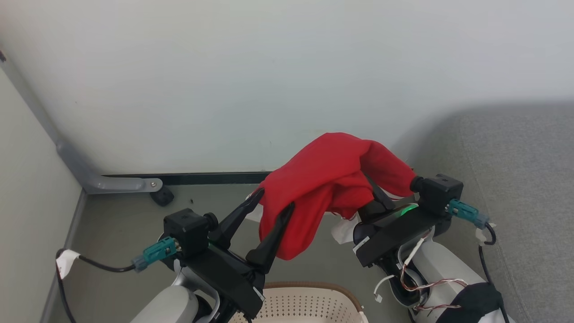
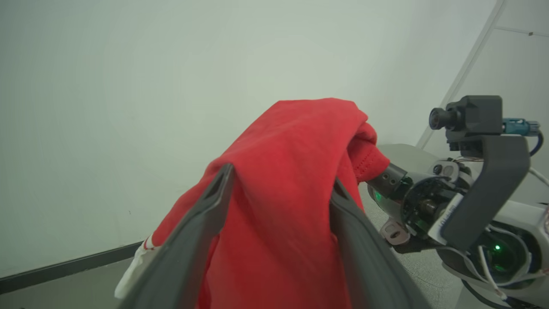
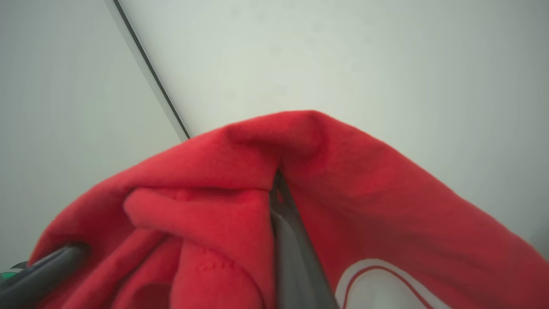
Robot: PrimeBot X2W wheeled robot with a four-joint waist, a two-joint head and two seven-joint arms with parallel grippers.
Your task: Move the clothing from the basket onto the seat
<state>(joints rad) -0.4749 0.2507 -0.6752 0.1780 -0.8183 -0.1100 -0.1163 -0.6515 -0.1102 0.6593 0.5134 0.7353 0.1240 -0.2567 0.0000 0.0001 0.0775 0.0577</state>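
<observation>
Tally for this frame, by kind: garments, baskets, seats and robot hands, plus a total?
red garment: 1
basket: 1
grey seat: 1
robot hands: 2, left hand and right hand
Total: 5

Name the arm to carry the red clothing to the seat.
Right, likely. The right gripper is shut on the clothing, and the seat lies on its side; the left gripper stands open.

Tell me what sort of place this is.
Probably a bare indoor room staged as a home corner: a grey sofa seat, a laundry basket, and a plain pale wall with dark skirting.
</observation>
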